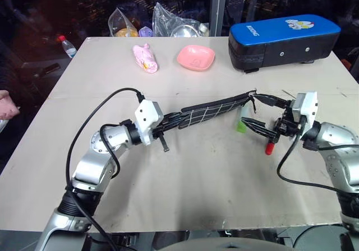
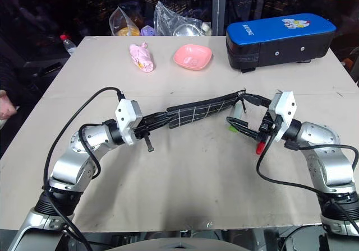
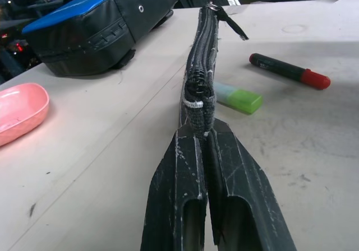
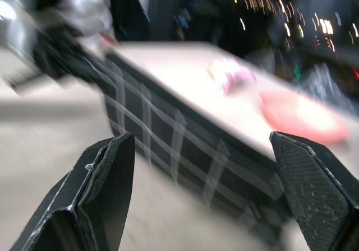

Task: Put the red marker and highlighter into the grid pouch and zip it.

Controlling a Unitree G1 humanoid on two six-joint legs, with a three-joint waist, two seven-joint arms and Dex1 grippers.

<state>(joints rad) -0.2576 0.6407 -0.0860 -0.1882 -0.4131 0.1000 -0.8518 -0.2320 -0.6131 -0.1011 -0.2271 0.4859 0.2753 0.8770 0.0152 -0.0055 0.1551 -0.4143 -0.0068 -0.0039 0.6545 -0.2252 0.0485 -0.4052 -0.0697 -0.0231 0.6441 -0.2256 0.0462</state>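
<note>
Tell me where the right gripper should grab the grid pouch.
Probably the free end by the zipper pull, approached end-on from the right. The grid pouch hangs lengthwise from the shut left gripper, its far end toward the open right gripper.

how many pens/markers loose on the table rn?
2. The red marker and the highlighter both lie on the table beside the grid pouch, near its far end by the right tool. Neither is inside yet.

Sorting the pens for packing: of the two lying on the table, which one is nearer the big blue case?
The highlighter, the stubby mint tube with a green end. It lies beside the grid pouch; the red marker lies farther from the blue case.
</note>
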